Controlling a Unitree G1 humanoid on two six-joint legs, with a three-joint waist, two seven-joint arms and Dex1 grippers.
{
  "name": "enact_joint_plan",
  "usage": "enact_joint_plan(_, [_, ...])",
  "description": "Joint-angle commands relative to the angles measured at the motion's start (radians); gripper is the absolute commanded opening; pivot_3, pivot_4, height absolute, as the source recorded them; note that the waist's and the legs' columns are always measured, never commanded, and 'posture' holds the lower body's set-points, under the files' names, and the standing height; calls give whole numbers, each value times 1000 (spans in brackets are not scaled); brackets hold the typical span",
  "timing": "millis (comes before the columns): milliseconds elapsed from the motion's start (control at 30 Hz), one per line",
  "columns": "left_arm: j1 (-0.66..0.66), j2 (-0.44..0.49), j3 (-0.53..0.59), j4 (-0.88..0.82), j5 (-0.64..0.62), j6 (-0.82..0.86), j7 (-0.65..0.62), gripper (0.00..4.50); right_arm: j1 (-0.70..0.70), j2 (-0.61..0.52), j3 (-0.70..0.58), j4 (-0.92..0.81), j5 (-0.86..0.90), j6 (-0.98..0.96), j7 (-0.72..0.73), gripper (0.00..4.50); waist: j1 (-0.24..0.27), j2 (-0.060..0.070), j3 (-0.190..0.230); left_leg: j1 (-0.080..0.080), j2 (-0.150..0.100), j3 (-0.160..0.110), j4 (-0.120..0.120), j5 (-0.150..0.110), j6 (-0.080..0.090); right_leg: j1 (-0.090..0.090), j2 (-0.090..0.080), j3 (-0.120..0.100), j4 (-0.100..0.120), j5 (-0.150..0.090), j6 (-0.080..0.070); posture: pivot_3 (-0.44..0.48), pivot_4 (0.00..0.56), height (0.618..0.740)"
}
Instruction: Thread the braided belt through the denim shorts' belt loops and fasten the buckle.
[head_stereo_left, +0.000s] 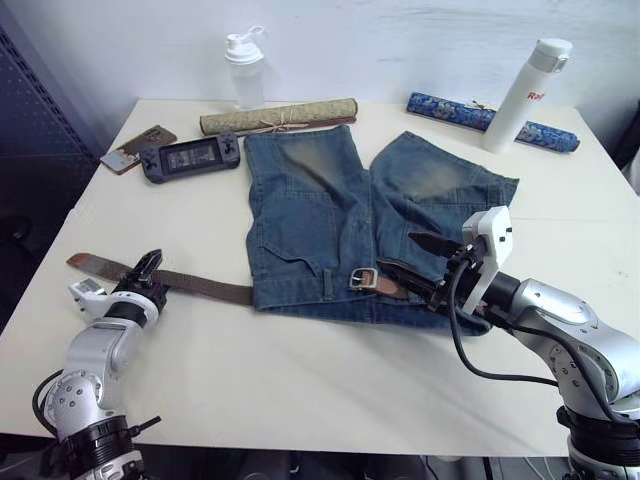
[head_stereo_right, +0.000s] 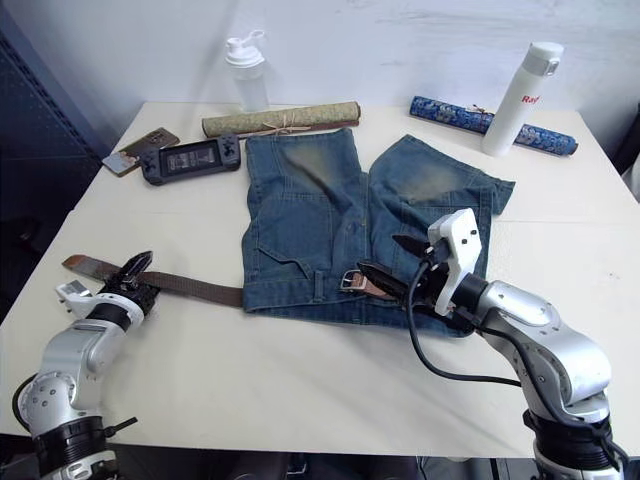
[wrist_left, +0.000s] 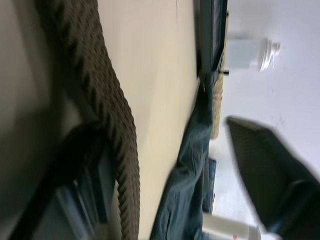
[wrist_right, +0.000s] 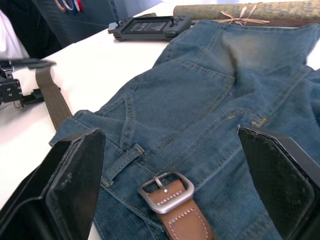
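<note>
Right gripper (head_stereo_left: 420, 259): fingers spread wide, empty, hovering at the shorts' (head_stereo_left: 330, 210) waistband. Buckle (wrist_right: 166, 192) lies just ahead, between the fingers, on the denim. Left gripper (head_stereo_left: 146, 272): closing on the belt (head_stereo_left: 190, 284) near its free tip, out on bare table beside the shorts. Judged: threading looks partly done, one loop (wrist_right: 122, 159) still empty near the buckle; fastening remains.

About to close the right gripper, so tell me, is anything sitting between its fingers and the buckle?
Nothing visible does. The right gripper is open, one finger on either side of the buckle, which lies exposed on the waistband of the denim shorts with clear space to both fingers.
</note>
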Motion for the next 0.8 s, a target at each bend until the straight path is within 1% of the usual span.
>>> enact_joint_plan(33, [38, -1, 11, 39, 116, -49, -17, 1742, -6, -13, -14, -10, -11, -24, 1, 4500, -1, 0, 0, 0, 0, 0, 0, 0, 0, 0, 0, 0, 0, 0, 0, 0, 150, 717])
enact_joint_plan(100, [29, 6, -2, 17, 159, -56, -38, 803, -4, -15, -16, -8, -15, -22, 1, 4500, -1, 0, 0, 0, 0, 0, 0, 0, 0, 0, 0, 0, 0, 0, 0, 0, 150, 717])
enact_joint_plan(133, [25, 16, -16, -2, 192, -58, -62, 536, -4, -16, -17, -7, -17, -21, 1, 4500, -1, 0, 0, 0, 0, 0, 0, 0, 0, -1, 0, 0, 0, 0, 0, 0, 150, 717])
enact_joint_plan(167, [21, 28, -30, -21, 224, -59, -86, 68, -4, -17, -19, -6, -18, -19, 1, 4500, -1, 0, 0, 0, 1, 0, 0, 0, 0, -1, 0, 0, 0, 0, 0, 0, 150, 717])
enact_joint_plan(267, [9, 70, -78, -69, 333, -64, -110, 19, -6, -15, -20, -2, -20, -18, 0, 4500, -1, 0, 0, 0, 0, 0, 0, 0, -1, -1, 0, 0, -1, 0, 0, 0, 150, 717])
enact_joint_plan(367, [-7, 99, -121, -112, 453, -77, -164, 19, -8, -15, -19, 2, -22, -17, 0, 4500, 0, -3, 2, -3, 1, 1, 0, 0, -1, -3, 3, 0, -2, 0, -1, 0, 150, 717])
enact_joint_plan(433, [-15, 135, -165, -157, 554, -88, -224, 19, -9, -16, -18, 2, -22, -16, 0, 4500, 2, -9, 6, -5, 1, 1, 0, -1, -1, -4, 3, 0, -3, 0, -1, 0, 150, 717])
enact_joint_plan(500, [-16, 200, -248, -228, 706, -115, -332, 19, -10, -17, -19, 3, -22, -14, -1, 4500, 2, -12, 8, -7, 1, 0, 0, -1, -1, -6, 4, -1, -3, 1, -1, 0, 150, 717])
enact_joint_plan(567, [-18, 279, -364, -311, 884, -169, -455, 19, -10, -23, -16, 0, -31, -19, 1, 4500, 2, -12, 8, -10, 1, 1, -1, -1, -1, -8, 4, -1, -4, 1, -1, 0, 150, 717])
enact_joint_plan(667, [-40, 413, -559, -414, 1198, -326, -644, 19, -20, -39, -4, -14, -61, -49, 19, 4500, 6, -10, 8, -18, 0, 1, 0, 0, -1, -16, 4, -1, 0, 1, -2, 0, 150, 717])
enact_joint_plan(700, [-45, 434, -592, -423, 1262, -368, -683, 19, -23, -43, 0, -18, -70, -58, 25, 4500, 5, -10, 9, -20, -1, 2, -1, 1, 0, -18, 4, -1, 0, 2, -2, 0, 150, 717])
enact_joint_plan(733, [-61, 470, -640, -420, 1355, -431, -733, 19, -32, -61, 13, -24, -106, -89, 40, 4500, 4, -8, 10, -20, -1, 3, -1, 1, 1, -18, 3, -1, 0, 2, -2, 0, 150, 717])
enact_joint_plan(800, [-90, 527, -726, -393, 1529, -557, -824, 19, -51, -117, 60, -24, -226, -188, 70, 4500, 2, -6, 11, -20, -1, 4, -1, 3, 4, -18, 4, -1, -1, 2, -2, 0, 150, 717])
